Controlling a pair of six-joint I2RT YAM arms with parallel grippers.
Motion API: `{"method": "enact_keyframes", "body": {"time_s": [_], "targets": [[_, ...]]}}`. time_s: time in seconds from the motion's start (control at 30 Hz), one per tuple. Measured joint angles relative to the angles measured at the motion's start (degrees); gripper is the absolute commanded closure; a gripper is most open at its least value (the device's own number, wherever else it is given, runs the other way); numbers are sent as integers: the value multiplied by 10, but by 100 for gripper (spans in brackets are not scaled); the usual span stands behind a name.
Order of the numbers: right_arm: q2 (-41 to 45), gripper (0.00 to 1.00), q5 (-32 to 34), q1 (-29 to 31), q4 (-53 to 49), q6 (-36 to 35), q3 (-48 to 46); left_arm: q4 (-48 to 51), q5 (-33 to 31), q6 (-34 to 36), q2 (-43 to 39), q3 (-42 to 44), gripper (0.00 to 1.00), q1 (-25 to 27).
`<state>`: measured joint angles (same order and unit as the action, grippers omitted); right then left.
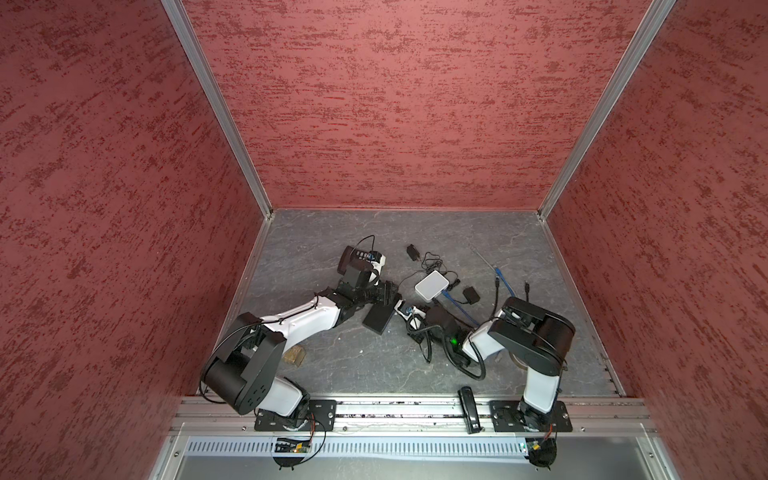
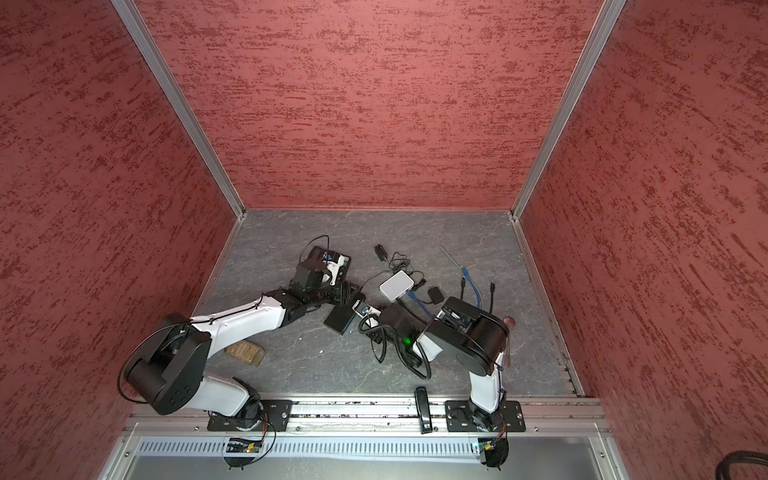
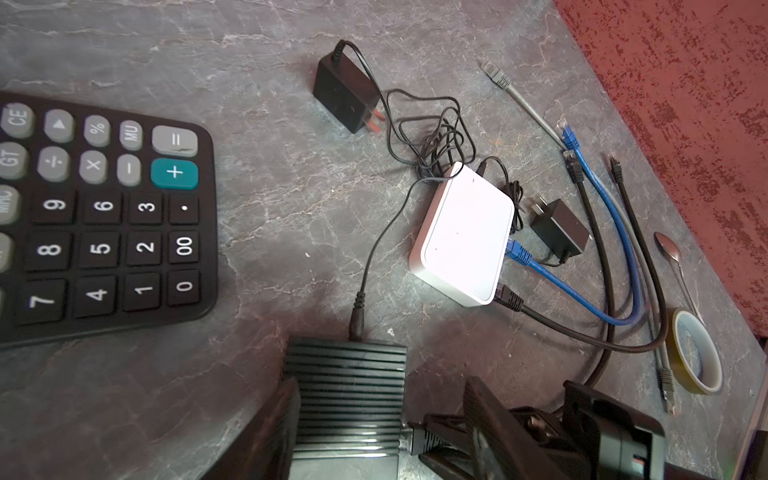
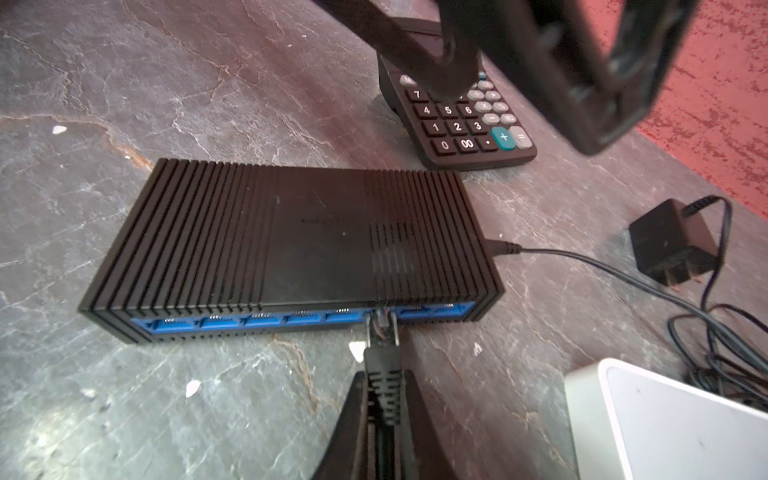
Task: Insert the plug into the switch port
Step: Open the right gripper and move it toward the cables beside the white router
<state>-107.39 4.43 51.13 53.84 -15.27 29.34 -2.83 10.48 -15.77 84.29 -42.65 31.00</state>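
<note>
A grey, stone-patterned desk (image 3: 166,395) stood inside red walls, shown from above and from both wrist cameras. Near its middle a black ribbed switch (image 4: 291,241) lay flat, its row of blue ports (image 4: 257,322) facing the right arm. The right tool (image 4: 384,388) was clenched on the plug (image 4: 382,328), gripping it by its ribbed black boot. The plug's clear tip was at the mouth of one port, with five free ports to one side and two to the other. How deep it sat could not be told.

The left tool (image 3: 380,386) was released, with its fingers (image 3: 274,428) standing apart on either side of the switch. Whether either finger touched the case could not be told.

A thin black power cord (image 3: 374,257) entered one short end of the switch and ran into a tangle near a black power adapter (image 3: 345,99). A white box (image 3: 461,237) lay close by, just beside the right tool. A blue cable (image 3: 582,299) and a black cable (image 3: 561,324) were plugged into the box, and a second adapter (image 3: 561,226) lay next to it.

A black calculator (image 3: 104,216) lay near the back of the switch. In the right wrist view the left tool hid some of its keys. Toward the wall lay a loose grey cable (image 3: 523,104), a spoon (image 3: 669,249) and a roll of yellow tape (image 3: 694,353), all well apart from the switch.
</note>
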Motion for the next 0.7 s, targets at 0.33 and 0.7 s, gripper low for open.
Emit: {"method": "enact_keyframes", "body": {"time_s": [0.33, 0.7], "targets": [[-7, 92, -1, 0, -11, 0, 17, 15, -1, 0, -18, 20, 36, -2], [-6, 65, -3, 0, -48, 18, 42, 16, -1, -3, -69, 47, 36, -2]]}}
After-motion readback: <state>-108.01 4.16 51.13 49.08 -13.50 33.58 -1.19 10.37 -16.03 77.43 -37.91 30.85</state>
